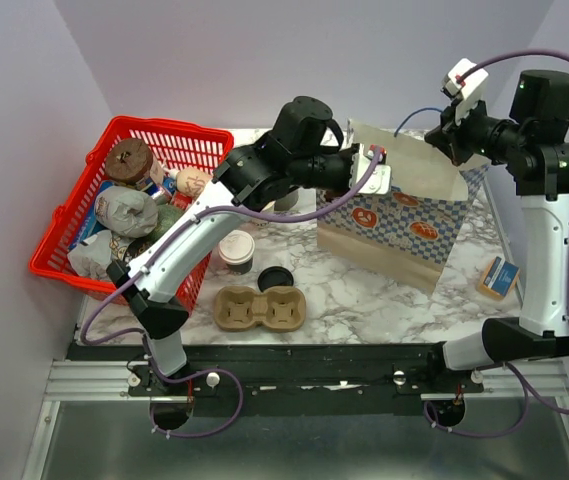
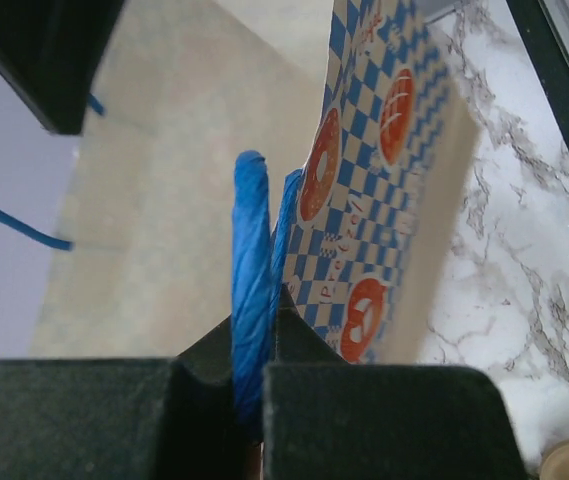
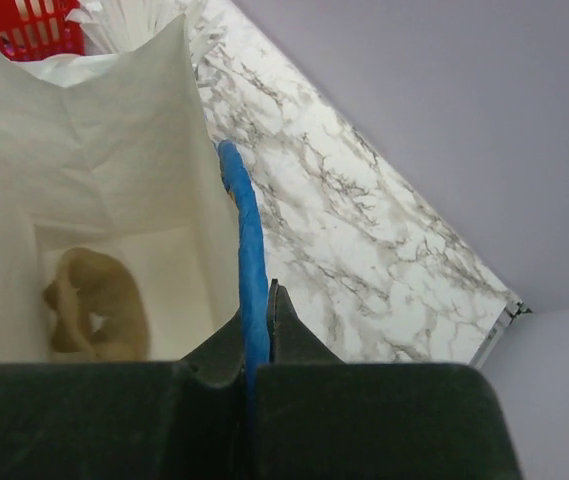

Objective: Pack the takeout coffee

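A paper bag with blue checks and orange pretzel prints stands open at mid-table. My left gripper is shut on the blue twisted handle of its left side. Shut on the opposite blue handle, my right gripper holds the far side, so the mouth is spread. The bag's pale inside shows a tan pretzel shape at the bottom. I cannot pick out the takeout coffee; a dark shape peeks from under my left forearm, mostly hidden.
A red basket at the left holds several cups and wrapped items. Near the front lie a cream paper cup, a round black lid and a cardboard cup carrier. A small blue-orange box sits at the right.
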Controlling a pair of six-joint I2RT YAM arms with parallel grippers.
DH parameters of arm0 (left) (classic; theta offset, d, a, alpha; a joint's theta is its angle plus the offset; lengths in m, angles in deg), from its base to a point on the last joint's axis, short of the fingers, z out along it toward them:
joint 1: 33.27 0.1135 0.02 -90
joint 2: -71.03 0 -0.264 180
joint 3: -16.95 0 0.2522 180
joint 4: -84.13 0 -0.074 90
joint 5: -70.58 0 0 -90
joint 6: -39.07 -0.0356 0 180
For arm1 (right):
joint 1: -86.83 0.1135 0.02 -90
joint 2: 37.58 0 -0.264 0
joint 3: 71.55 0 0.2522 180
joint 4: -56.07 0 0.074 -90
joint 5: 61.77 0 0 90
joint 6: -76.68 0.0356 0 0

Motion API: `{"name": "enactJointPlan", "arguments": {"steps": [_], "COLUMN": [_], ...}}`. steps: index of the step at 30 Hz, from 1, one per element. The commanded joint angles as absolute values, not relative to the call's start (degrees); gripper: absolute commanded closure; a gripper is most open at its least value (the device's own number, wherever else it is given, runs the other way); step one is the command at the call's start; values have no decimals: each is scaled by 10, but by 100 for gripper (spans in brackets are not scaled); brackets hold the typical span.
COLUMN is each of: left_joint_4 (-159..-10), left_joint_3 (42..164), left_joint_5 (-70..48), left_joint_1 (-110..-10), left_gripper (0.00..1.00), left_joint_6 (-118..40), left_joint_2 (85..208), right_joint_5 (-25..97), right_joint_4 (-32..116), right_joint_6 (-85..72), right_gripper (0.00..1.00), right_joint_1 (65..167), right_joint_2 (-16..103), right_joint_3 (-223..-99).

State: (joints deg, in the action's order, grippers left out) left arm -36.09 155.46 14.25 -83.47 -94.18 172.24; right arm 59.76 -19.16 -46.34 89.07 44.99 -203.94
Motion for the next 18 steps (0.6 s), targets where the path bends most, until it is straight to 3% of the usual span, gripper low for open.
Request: {"name": "enactJointPlan", "arguments": {"steps": [1, 2, 3, 4, 5, 6, 7, 8, 18], "left_joint_4": [-360, -359, -357, -354, -353, -350, -355, -361, -380], "left_joint_3": [1561, 1550, 1539, 1511, 1493, 1475, 1436, 1417, 1343], "left_joint_5": [152, 144, 142, 141, 142, 148, 148, 147, 141], "left_joint_1": [-842, -842, -843, -843, -844, -844, -846, -848, -850], "left_gripper": [100, 100, 75, 57, 43, 11, 1, 1, 1], "left_joint_6": [-937, -936, -936, -936, -934, -934, -929, -925, -958], "left_joint_2": [1709, 1708, 1706, 1704, 1696, 1689, 1682, 1661, 1597], "right_joint_5": [608, 606, 601, 598, 593, 594, 597, 602, 641], "right_joint_4": [-216, -212, -196, -184, -173, -167, -168, -170, -226], "right_joint_6": [-457, -459, -465, -461, -454, -447, -443, -440, -474], "right_gripper": [99, 94, 88, 78, 52, 40, 29, 1, 0], "right_joint_1": [888, 889, 888, 889, 888, 889, 888, 889, 888], "right_joint_2": [441, 435, 427, 416, 399, 391, 385, 380, 353], "right_joint_3": [-2006, -1965, -1941, -1909, -1861, -1842, -1831, -1825, -1818]}}
